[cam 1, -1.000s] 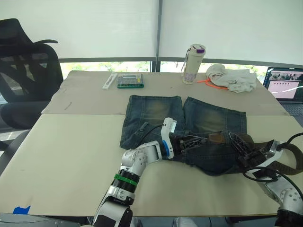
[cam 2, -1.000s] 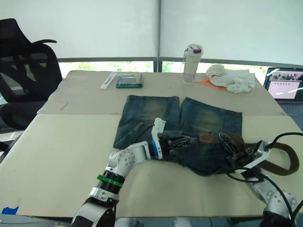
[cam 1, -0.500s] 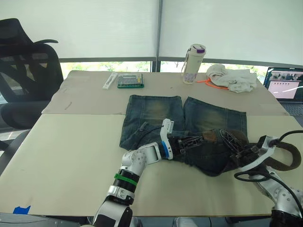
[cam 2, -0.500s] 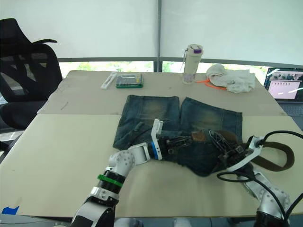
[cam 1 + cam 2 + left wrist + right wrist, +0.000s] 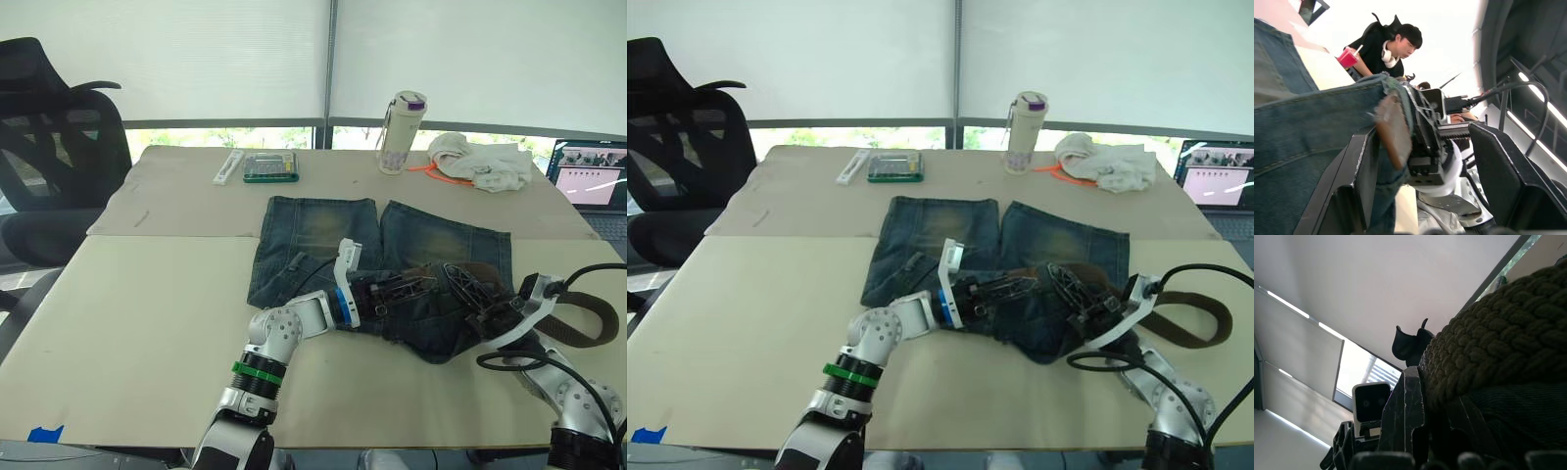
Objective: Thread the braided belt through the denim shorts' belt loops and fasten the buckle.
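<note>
Blue denim shorts with yellowish faded legs (image 5: 392, 250) lie flat on the pale beige bench (image 5: 147, 323), waistband toward the robot, and the threading step is in hand. The left tool (image 5: 416, 286) rests on the waistband near its middle; in its wrist view one black finger (image 5: 1359, 166) presses against a fold of denim with the belt's brown leather tip sticking out of it while the other finger stands well apart, so it looks spread rather than clamped. The right tool (image 5: 472, 299) lies on the waistband's right part, gripping the long dark brown braided belt (image 5: 578, 318), whose thick plaited strap sits pinched beside its fingers in the right wrist view. Most of the strap loops off to the right of the shorts on the bench. I cannot make out the silver buckle or tell which narrow denim belt loops already carry the strap.

Judging by this, the belt is only started. The next move calls for the left tool to close on the belt's brown tip and draw it left while the right lets go
</note>
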Robot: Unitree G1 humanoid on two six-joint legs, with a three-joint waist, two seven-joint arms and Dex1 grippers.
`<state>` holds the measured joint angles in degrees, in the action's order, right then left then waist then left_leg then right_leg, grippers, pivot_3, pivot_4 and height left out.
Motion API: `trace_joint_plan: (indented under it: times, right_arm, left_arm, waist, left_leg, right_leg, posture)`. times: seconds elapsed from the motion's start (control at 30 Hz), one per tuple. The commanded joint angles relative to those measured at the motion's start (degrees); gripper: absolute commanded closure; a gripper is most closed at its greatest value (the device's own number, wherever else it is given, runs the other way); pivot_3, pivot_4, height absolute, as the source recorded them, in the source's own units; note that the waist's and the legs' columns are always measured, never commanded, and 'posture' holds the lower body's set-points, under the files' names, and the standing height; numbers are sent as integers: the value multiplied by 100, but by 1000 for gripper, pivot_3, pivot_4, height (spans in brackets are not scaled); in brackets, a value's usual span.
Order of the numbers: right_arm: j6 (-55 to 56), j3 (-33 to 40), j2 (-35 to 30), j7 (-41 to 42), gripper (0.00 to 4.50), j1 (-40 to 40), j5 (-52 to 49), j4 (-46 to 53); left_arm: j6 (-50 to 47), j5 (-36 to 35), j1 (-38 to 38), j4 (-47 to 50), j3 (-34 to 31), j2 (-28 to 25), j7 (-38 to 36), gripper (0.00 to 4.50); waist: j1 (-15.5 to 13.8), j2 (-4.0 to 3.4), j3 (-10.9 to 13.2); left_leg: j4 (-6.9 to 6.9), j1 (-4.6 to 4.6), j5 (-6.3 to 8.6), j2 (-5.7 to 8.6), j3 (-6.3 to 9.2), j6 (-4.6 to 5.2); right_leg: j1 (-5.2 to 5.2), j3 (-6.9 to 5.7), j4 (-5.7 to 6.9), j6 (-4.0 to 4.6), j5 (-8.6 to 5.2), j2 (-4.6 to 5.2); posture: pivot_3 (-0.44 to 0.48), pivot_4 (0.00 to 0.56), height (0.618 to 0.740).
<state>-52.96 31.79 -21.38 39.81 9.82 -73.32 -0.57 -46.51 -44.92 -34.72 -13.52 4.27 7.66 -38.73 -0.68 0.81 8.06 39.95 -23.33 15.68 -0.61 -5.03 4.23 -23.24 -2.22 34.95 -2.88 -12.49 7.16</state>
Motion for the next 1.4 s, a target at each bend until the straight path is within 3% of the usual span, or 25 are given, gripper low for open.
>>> trace_joint_plan:
  times: [0.03,0.2,0.33,0.57,0.83,1.03,1.2,1.4]
  right_arm:
    - [63,14,-29,79,4500,16,-199,242]
    - [232,75,-62,41,4500,-73,-35,216]
    - [270,115,-103,22,3005,-116,-38,203]
    - [340,556,-447,39,636,-629,-187,365]
    - [112,958,-789,77,636,-1940,-614,1040]
    - [150,1018,-825,33,636,-2640,-796,1629]
    - [343,98,-475,-595,636,-2230,-489,2261]
    - [814,-952,338,-1421,636,-1343,246,2140]
  left_arm:
    - [232,72,-166,-104,-69,345,94,1733]
    - [599,241,-296,-431,-133,388,133,3311]
    - [660,210,-342,-508,-176,370,127,4500]
    - [805,337,-313,-575,-146,356,266,4500]
    - [913,596,-320,-700,-138,331,497,4500]
    - [695,544,-175,-172,-217,-29,560,4500]
    - [264,348,-80,432,-410,-282,660,4500]
    - [-216,103,-39,815,-679,-528,797,4500]
  waist:
    - [0,0,0]
    - [-1,0,0]
    - [1,0,0]
    - [-34,0,0]
    - [0,3,2]
    - [-14,4,2]
    - [28,3,2]
    - [-17,0,1]
  left_leg:
    - [0,0,0,0,0,0]
    - [0,-1,0,1,0,0]
    - [0,0,0,0,0,0]
    - [-1,-3,0,3,3,1]
    - [-3,1,3,0,3,4]
    - [-3,-5,4,1,3,5]
    - [-6,2,4,-12,5,4]
    - [-1,-12,0,-7,7,-1]
  right_leg:
    - [0,0,-1,0,0,0]
    - [0,-1,0,0,0,0]
    - [0,-1,0,0,0,0]
    - [1,-4,-2,0,0,3]
    - [2,-1,-5,1,-1,4]
    - [0,-1,-10,2,-2,6]
    - [-3,5,-4,7,-3,-6]
    - [-10,0,-1,8,-5,-6]
  posture:
    - [0,150,737]
    - [0,150,737]
    - [0,150,737]
    - [0,150,737]
    - [0,150,737]
    - [0,150,737]
    - [0,150,737]
    - [0,150,737]
